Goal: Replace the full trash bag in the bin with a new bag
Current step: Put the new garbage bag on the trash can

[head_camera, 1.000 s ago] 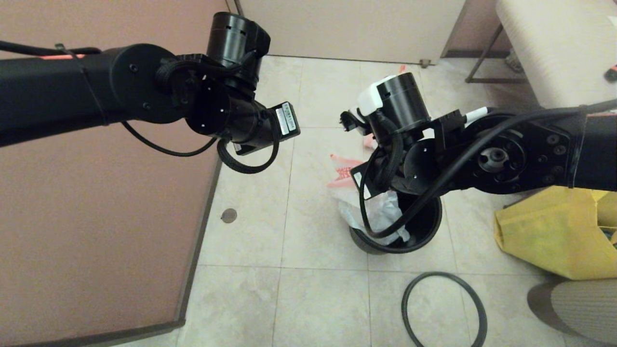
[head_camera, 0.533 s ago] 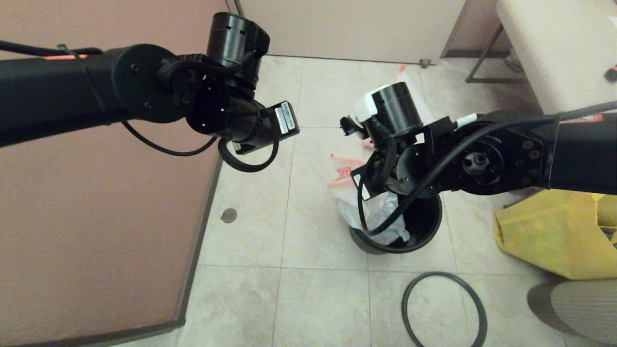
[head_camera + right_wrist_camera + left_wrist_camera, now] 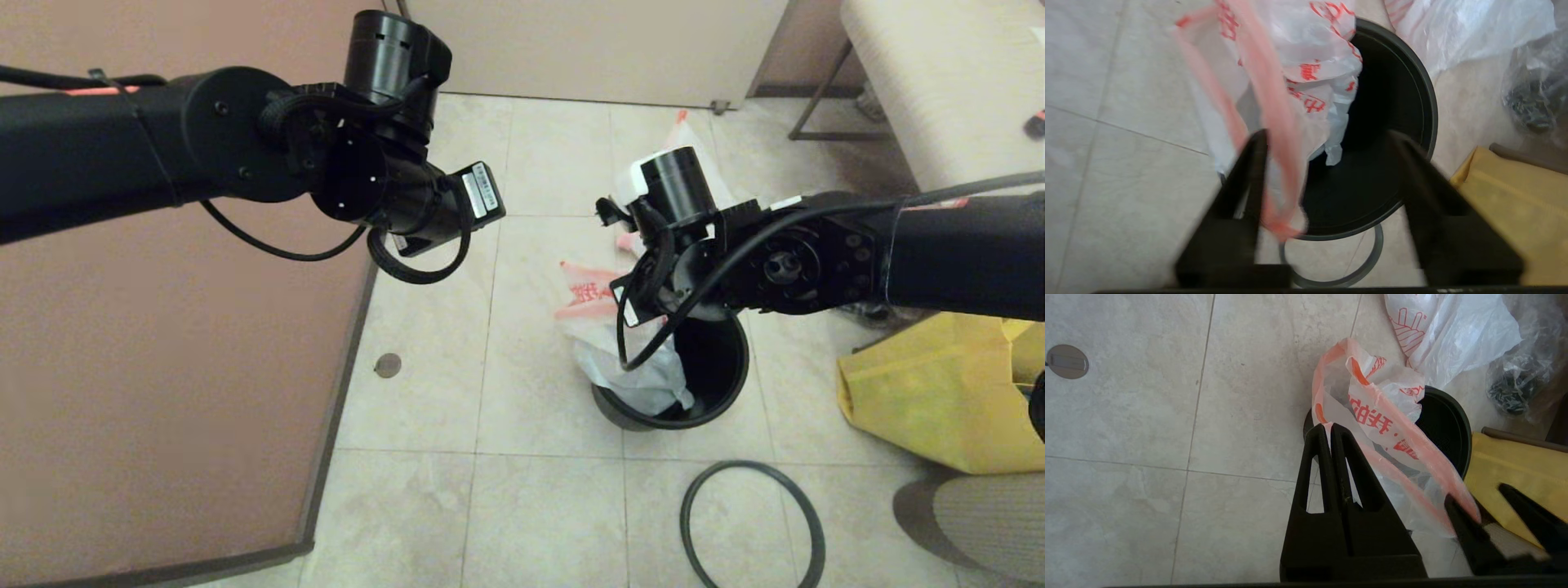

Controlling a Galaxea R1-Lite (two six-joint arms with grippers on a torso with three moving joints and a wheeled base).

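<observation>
My right tool (image 3: 1327, 139) hangs directly above the bin (image 3: 1425, 102), its jaws spread wide and gripping nothing. The orange-red hem of the new bag (image 3: 1306, 61) drapes against the inner face of one finger (image 3: 1249, 171); the rest of that bag lies over the bin's rim on the side toward my left arm, partly inside. My left tool (image 3: 1329, 430) is held to the side of the bin, jaws pressed together with nothing between them, and the same bag's hem passes just beside it. In front of the bin on the floor lies the grey ring (image 3: 751, 523). Beyond the bin lies the full trash bag (image 3: 1449, 330), with a clear wrinkly bag (image 3: 1519, 375) beside it. A yellow tote (image 3: 939, 392) sits beside the bin.
</observation>
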